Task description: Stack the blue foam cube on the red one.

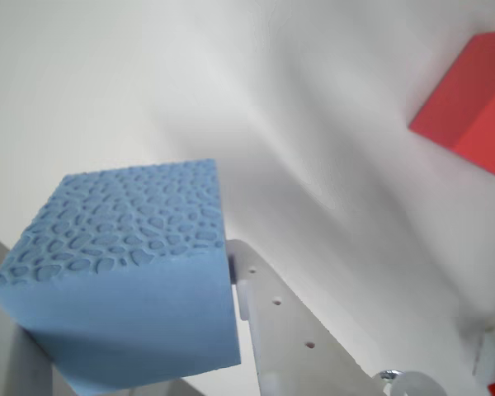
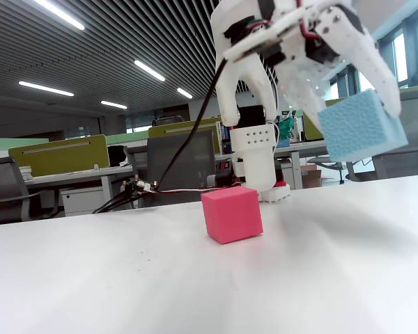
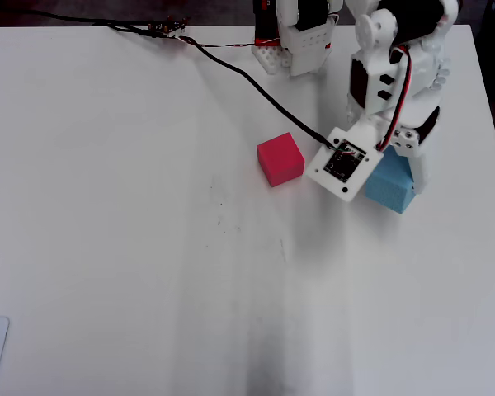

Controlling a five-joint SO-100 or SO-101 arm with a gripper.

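Filling the lower left of the wrist view, the blue foam cube [image 1: 120,280] sits pinched in the gripper [image 1: 124,330], one white finger [image 1: 289,330] pressed against its right face and a paler finger edge showing at the lower left corner. The cube's pebbled top face tilts toward the camera. Far off at the upper right edge lies the red one [image 1: 474,103], cut by the frame, resting on the white table [image 1: 231,82].

From the fixed view, the arm [image 2: 265,90] reaches in from the top centre, and the gripper [image 2: 359,122] holds the blue foam cube [image 2: 362,129] in the air at the right of the frame — clearly above the table [image 2: 125,278] and tilted. The red one [image 2: 231,213] stands on the table at centre, lower than the blue cube and to its left, well apart from it.

Seen from overhead, the blue foam cube [image 3: 389,188] shows right of centre, partly covered by the white wrist camera mount [image 3: 342,162]. The red one [image 3: 280,159] lies just to its left, beside the mount. A black cable [image 3: 231,66] runs from the upper left toward the mount.
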